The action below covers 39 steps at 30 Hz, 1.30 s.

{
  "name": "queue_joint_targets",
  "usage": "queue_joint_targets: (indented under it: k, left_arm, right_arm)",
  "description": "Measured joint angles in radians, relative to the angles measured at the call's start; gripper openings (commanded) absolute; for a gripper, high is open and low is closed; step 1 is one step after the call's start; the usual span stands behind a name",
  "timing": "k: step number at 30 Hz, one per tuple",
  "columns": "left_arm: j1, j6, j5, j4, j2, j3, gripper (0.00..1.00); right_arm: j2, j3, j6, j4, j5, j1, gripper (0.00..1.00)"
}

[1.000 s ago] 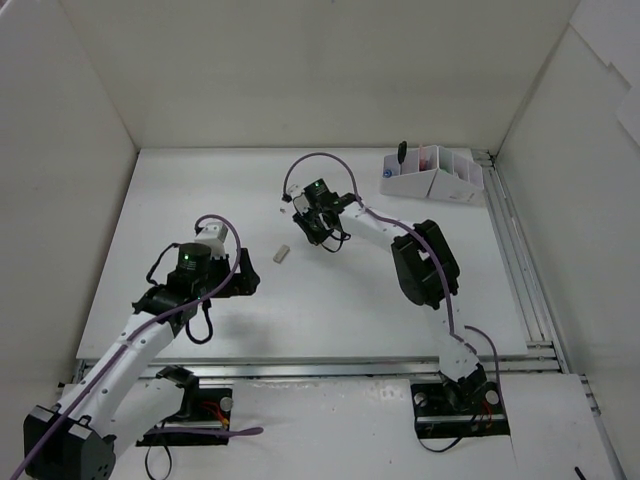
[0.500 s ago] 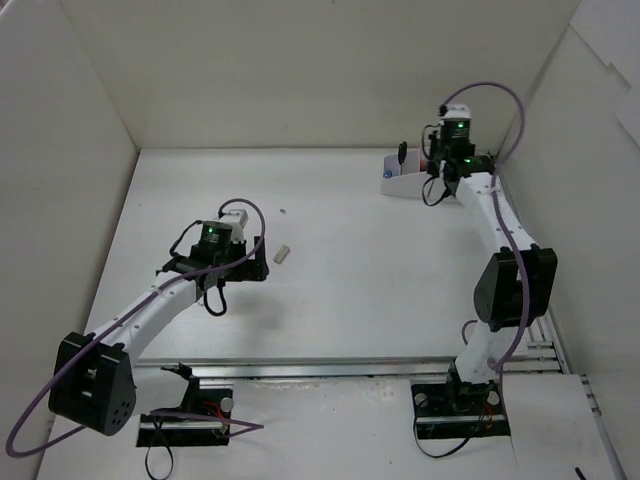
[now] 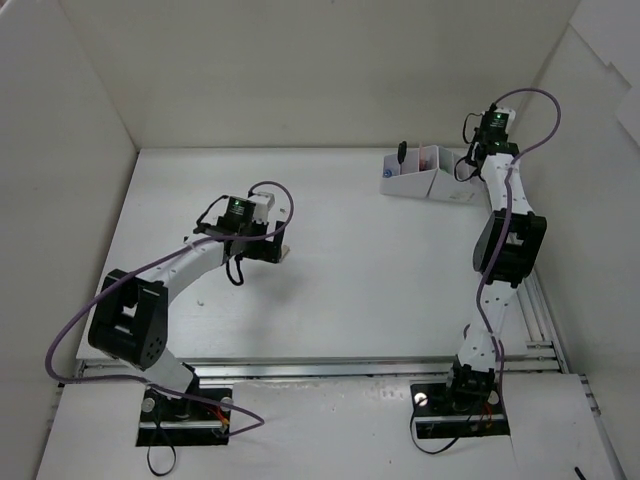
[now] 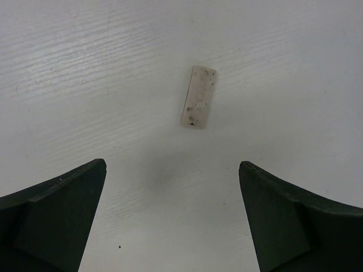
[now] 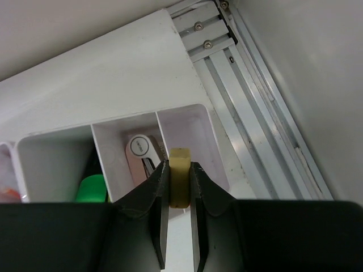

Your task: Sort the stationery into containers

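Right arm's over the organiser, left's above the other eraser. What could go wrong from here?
1. The right gripper holds its small beige eraser about over a divider wall of the white plastic organiser; released here, it could bounce into either compartment.
2. The speckled beige eraser on the table lies ahead of the open left gripper, not between its fingers; closing now would likely miss.

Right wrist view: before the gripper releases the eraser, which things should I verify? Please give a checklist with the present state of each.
1. right gripper shut on the beige eraser: ok.
2. Beige eraser above the organiser: ok.
3. Beige eraser clear of the divider beside it: cannot tell.
4. end compartment has free room: ok.
5. left gripper open, with the speckled eraser ahead of its fingers, untouched: ok.
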Motion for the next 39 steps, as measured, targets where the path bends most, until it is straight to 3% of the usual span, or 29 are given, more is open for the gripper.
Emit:
queue_joint_targets:
  k: [4,10,15,26,29,35,39]
  left_arm:
    - [-0.003,0.024,0.011,-0.008,0.067,0.034,0.95]
    - [-0.008,0.059,0.028,-0.017,0.137,0.077,0.92]
    - [-0.022,0.082,0.046,-0.031,0.167,0.101,0.91]
    - [-0.045,0.109,0.06,-0.052,0.24,0.133,0.76]
    - [-0.05,0.111,0.055,-0.056,0.25,0.134,0.74]
    - [-0.064,0.11,0.039,-0.057,0.276,0.144,0.68]
    - [-0.066,0.111,0.036,-0.049,0.301,0.172,0.52]
  right_arm:
    - [0.067,0.05,-0.002,-0.01,0.001,-0.008,0.06]
    - [0.076,0.055,-0.008,-0.014,0.015,-0.008,0.21]
    - [0.076,0.055,-0.007,-0.014,0.044,-0.008,0.5]
    - [0.043,0.018,-0.001,-0.014,-0.031,-0.011,0.72]
    - [-0.013,-0.037,0.008,-0.016,-0.085,-0.01,0.98]
    - [-0.161,-0.144,0.0,-0.017,-0.153,0.015,0.98]
    - [-0.257,-0.224,-0.001,-0.012,-0.18,0.047,0.98]
